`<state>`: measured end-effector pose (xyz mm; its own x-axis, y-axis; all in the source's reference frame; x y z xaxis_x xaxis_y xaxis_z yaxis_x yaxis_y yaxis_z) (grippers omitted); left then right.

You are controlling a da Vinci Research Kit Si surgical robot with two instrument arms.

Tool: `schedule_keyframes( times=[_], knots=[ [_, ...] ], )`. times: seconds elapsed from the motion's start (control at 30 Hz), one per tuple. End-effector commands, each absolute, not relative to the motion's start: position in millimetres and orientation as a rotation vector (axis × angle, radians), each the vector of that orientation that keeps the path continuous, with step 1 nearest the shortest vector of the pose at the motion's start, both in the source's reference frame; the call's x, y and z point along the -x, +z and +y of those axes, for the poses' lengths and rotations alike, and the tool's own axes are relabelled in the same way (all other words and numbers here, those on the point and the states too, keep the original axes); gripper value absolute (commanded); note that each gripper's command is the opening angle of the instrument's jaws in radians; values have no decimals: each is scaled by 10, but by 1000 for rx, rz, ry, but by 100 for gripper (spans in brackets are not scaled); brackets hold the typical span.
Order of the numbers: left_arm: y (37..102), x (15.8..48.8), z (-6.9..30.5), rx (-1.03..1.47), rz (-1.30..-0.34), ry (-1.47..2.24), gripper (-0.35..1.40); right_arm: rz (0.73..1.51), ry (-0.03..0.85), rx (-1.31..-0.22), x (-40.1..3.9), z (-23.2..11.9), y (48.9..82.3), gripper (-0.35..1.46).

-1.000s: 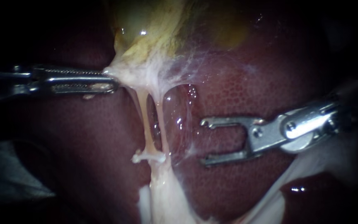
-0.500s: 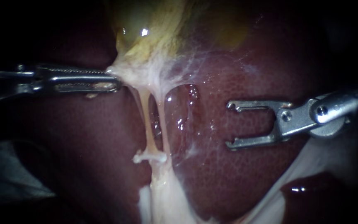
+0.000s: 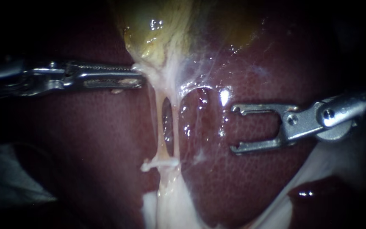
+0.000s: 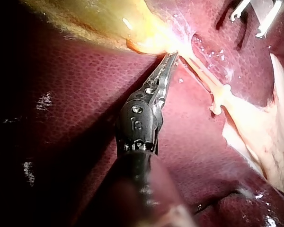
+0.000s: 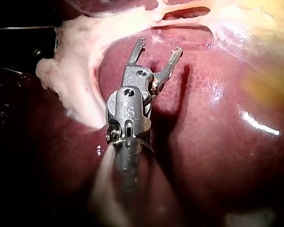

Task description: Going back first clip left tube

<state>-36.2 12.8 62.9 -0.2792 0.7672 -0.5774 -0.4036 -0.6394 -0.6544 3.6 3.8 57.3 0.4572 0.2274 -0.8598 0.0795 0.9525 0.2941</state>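
The liver (image 3: 242, 186) is filling most of what we are seeing, with the gallbladder (image 3: 157, 29) lying yellow-green above it. From the gallbladder, pale tissue (image 3: 157, 74) is running down into two thin tubes side by side with a dark gap between them.

Our left instrument (image 3: 140, 78) is gripping that pale tissue just under the gallbladder, its jaws closed on it from both sides and pulling the tubes taut. Our right instrument (image 3: 233, 128) is hanging over bare liver, well apart from the tubes, its jaws spread wide and carrying nothing.

The left tube (image 3: 161, 125) is standing stretched between the grip and the white tissue below. The clip (image 3: 162, 163) is sitting across its lower end.

We are judging the clip placed and the retreat of the right instrument to be the step in hand. The next move is calling for a straight pull back along the shaft, jaws clear of the liver's surface, while the left grip is holding the tension.
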Motion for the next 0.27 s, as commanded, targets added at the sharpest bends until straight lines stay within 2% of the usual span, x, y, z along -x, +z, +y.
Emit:
schedule_keyframes(
  times=[0.03,0.27],
  knots=[
    [628,362,128,1193,-497,1984,-35,1097,93,-312,-35,38,573,50],
    [626,359,128,1196,-496,1989,-35,1108,86,-326,-36,38,572,50]
  ],
)
